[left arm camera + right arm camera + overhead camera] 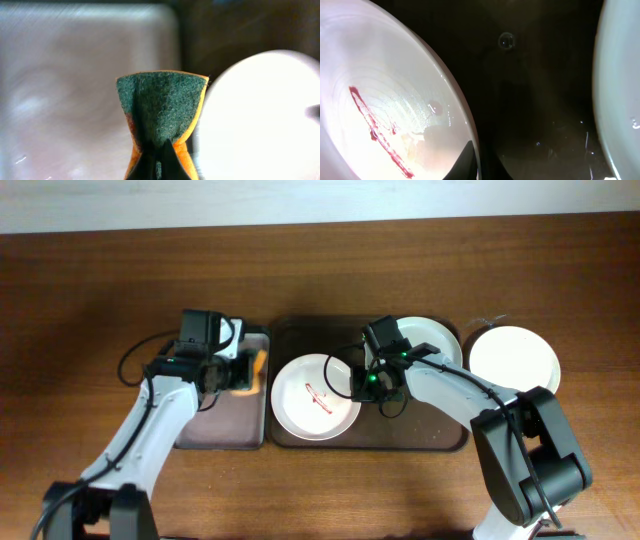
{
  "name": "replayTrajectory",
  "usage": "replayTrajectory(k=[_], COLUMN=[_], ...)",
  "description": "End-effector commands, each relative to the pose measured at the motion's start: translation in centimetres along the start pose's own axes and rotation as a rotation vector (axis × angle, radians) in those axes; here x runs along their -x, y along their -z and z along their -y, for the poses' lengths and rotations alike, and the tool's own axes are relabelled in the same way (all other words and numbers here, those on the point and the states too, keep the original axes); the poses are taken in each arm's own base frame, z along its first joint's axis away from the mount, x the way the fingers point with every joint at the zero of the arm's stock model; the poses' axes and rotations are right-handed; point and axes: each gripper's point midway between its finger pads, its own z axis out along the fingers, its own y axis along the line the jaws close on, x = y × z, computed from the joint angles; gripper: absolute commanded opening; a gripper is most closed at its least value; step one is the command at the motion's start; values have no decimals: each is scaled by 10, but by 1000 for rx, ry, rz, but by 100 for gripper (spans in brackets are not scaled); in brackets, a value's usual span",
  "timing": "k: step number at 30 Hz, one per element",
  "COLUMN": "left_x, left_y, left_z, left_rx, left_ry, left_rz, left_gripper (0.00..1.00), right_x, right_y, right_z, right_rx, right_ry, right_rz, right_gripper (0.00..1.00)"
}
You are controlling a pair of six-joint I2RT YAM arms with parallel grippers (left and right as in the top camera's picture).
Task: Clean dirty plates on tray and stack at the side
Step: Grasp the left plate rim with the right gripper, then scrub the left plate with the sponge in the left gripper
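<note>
One sauce-streaked plate (316, 395) lies in the tray (300, 338), its rim pinched by the right gripper (478, 159), seemingly to steady it, while the left gripper (157, 167) clamps a sponge (160, 105) just beside it, poised to wipe the sauce.

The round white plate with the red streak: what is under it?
The large dark brown rectangular tray lies under the round white red-streaked plate. The tray floor directly beneath is covered, so anything there cannot be seen.

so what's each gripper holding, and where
Left gripper pinches the sponge around its middle; right gripper seems to grip the sauced plate at its rim.
</note>
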Motion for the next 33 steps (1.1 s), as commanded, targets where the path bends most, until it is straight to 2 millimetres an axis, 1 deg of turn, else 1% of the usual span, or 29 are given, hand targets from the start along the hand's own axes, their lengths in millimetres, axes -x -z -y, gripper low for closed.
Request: replayTrajectory(k=[1, 2, 3, 4, 5, 6, 11, 13, 15, 17, 20, 21, 22, 23, 24, 27, 29, 30, 32, 33], left_x=[4, 1, -3, -8, -13, -20, -44, -45, -47, -54, -67, -72, -77, -77, -71, -50, -36, -33, -31, -29], left_y=[11, 9, 6, 0, -6, -14, -49, -58, -67, -74, -90, -97, -102, -106, -107, -98, -85, -79, -70, -65], left_z=[71, 81, 95, 109, 118, 124, 133, 152, 166, 168, 160, 150, 135, 114, 102, 74, 56, 45, 34, 34], left_rx=[-199, -211, -229, -242, -248, -245, -226, -335, -426, -437, -394, -336, -249, -144, -98, -24, 28, 72, 138, 134], left_ry=[53, 51, 61, 92, 136, 191, 319, 312, 305, 309, 323, 329, 331, 312, 271, 242, 240, 244, 234, 185], left_rz=[3, -6, -19, -41, -66, -100, -214, -247, -279, -310, -350, -354, -346, -316, -280, -197, -144, -126, -108, -102], left_gripper=[0, 0, 0, 0, 0, 0, 0, 0, 0, 0, 0, 0, 0, 0, 0, 0, 0, 0, 0, 0], right_x=[-2, -2, -2, -2, -3, -3, -3, -3, -3, -3, -3, -3, -3, -3, -4, -5, -6, -6, -6, -7], right_y=[-2, -3, -2, -3, -3, -2, -2, -2, -2, -2, -2, -2, -2, -2, -2, -2, -2, -2, -2, -2], right_z=[6, 6, 6, 6, 6, 6, 6, 6, 6, 6, 6, 6, 6, 6, 7, 7, 7, 7, 8, 8], right_rx=[-32, -32, -32, -32, -33, -34, -34, -34, -34, -34, -34, -34, -34, -34, -36, -38, -39, -39, -39, -41], right_ry=[-3, -3, -3, -3, -4, -4, -4, -4, -4, -4, -4, -4, -4, -4, -5, -6, -7, -7, -7, -8], right_rz=[-7, -7, -7, -7, -8, -10, -9, -9, -9, -9, -9, -10, -10, -11, -13, -18, -19, -19, -21, -24], right_gripper=[6, 6, 6, 6, 6, 6, 6, 6, 6, 6, 6, 6, 6, 6, 6, 6, 6, 6, 6, 6])
